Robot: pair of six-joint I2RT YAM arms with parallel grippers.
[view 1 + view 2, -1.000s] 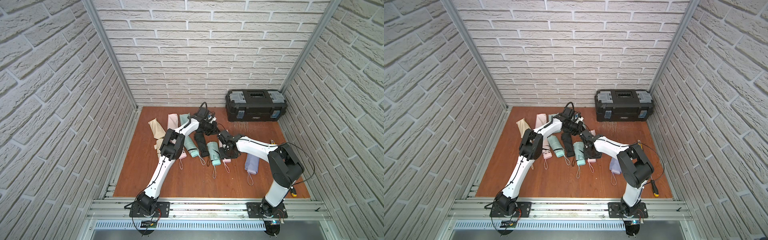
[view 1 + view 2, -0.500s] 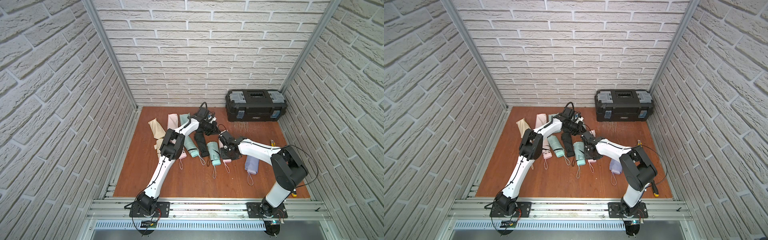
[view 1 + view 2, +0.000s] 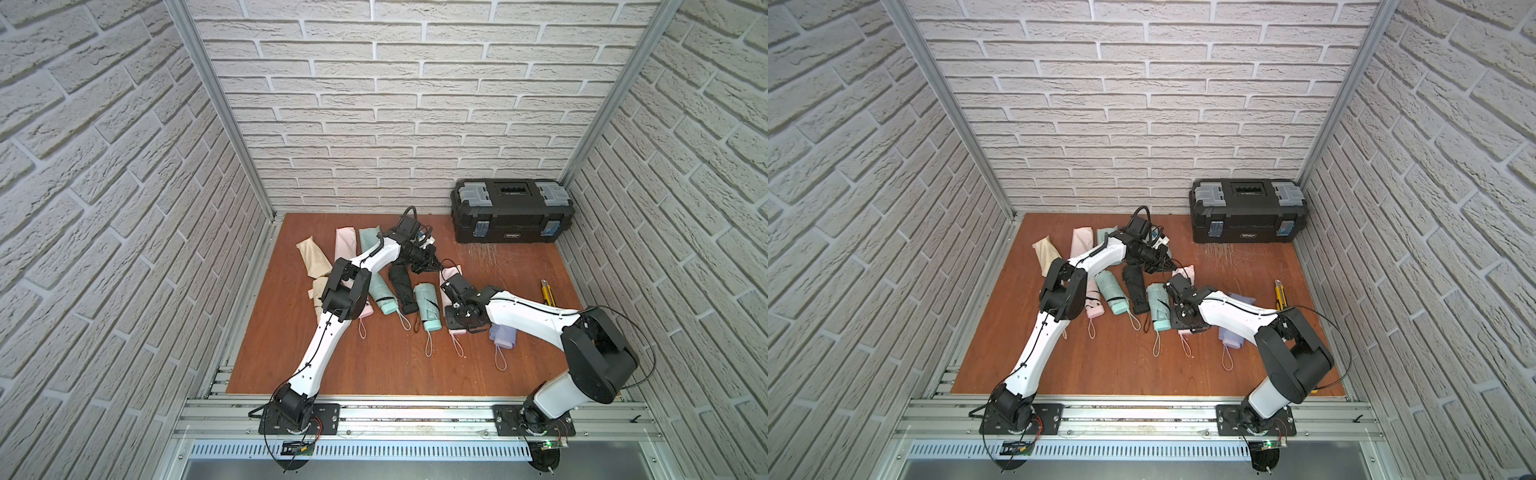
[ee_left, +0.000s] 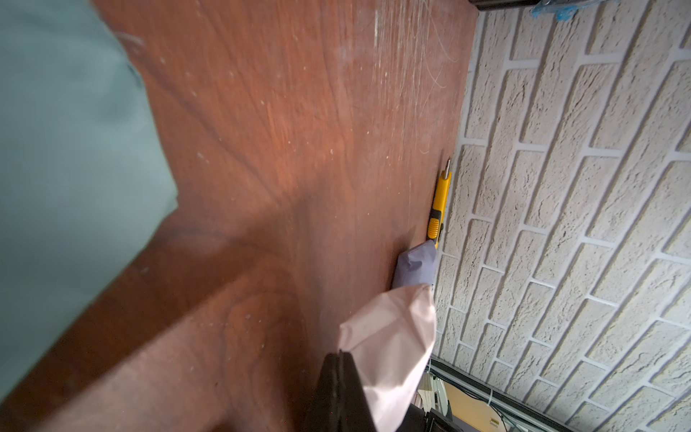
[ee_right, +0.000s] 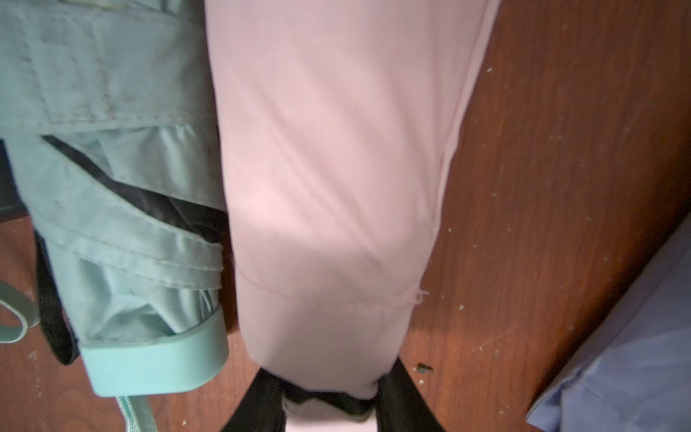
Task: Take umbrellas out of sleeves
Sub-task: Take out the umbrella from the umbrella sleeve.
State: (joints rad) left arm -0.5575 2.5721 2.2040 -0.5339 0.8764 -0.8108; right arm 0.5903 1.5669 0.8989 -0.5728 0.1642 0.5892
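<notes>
Reaching far over the brown board (image 3: 374, 365) with the left arm and pinching the far tip of the pink sleeve (image 3: 449, 277) in the left claw (image 3: 430, 262), fingers pressed tight together on the cloth. Showing the same pinch in the left wrist view, with pink cloth puffing out beside the dark claw tips. Squeezing the near end of that sleeve with the right claw (image 3: 457, 322), one dark finger on each side, gripping the pink umbrella (image 5: 329, 419) by its pale stubby handle, just peeking out of the sleeve mouth. Lying stretched between the two claws near the middle of the board, with nearly all of the umbrella tucked inside the sleeve. Lying just beside it, out of any sleeve: a mint umbrella (image 3: 427, 305), its loop pointing toward the arm bases. Lying next in the row: a black umbrella (image 3: 402, 286), then a second mint umbrella (image 3: 382, 291), partly hiding under the left arm. Resting on the other side, partly under the right arm: a lilac umbrella (image 3: 503, 334), its loop trailing on the board. Lying limp and flat toward the back wall, side by side: a beige sleeve (image 3: 313, 257), a flat pink sleeve (image 3: 345, 245) and a mint sleeve (image 3: 370, 237). Sitting in the far right corner: a black toolbox (image 3: 513, 212). Lying close to the right wall, well apart from both claws: a yellow knife (image 3: 547, 291).
</notes>
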